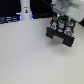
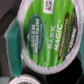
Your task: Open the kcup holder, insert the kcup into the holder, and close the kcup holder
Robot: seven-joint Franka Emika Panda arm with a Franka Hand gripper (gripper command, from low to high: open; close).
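From where I stand, the gripper [image 1: 61, 23] hangs over the kcup holder [image 1: 61, 36] at about two o'clock on the pale table [image 1: 30, 57]. It clamps the kcup [image 2: 46, 36], whose green lid fills the wrist view. Wide bare tabletop spreads toward six and nine o'clock. My arm's white base column stands at eleven, well apart.
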